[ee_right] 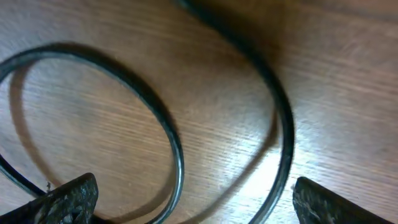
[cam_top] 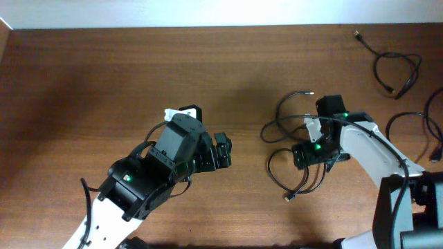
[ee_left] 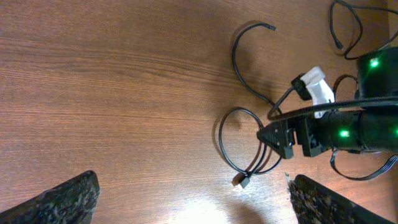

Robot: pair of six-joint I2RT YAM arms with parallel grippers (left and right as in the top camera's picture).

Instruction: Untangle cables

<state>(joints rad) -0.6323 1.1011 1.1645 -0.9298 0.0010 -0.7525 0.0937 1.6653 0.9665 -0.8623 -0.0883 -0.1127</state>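
— Where do the cables (ee_right: 178, 155) lie?
— Looped over one another on the wooden surface (cam_top: 104, 83), right of centre, nearer the near edge. A separate cord (cam_top: 378, 69) sits well apart in the far right corner.
— The right end effector (cam_top: 297, 155)?
— Low over the tangle, spread wide, gripping nothing.
— The left end effector (cam_top: 223, 151)?
— Near the centre, just left of the tangle, also wide and empty.

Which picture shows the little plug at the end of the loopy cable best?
The left wrist view: the plug lies clear on the table, ending its loop. Overhead, it is only a tiny speck. The right wrist view shows just cable, no plug.
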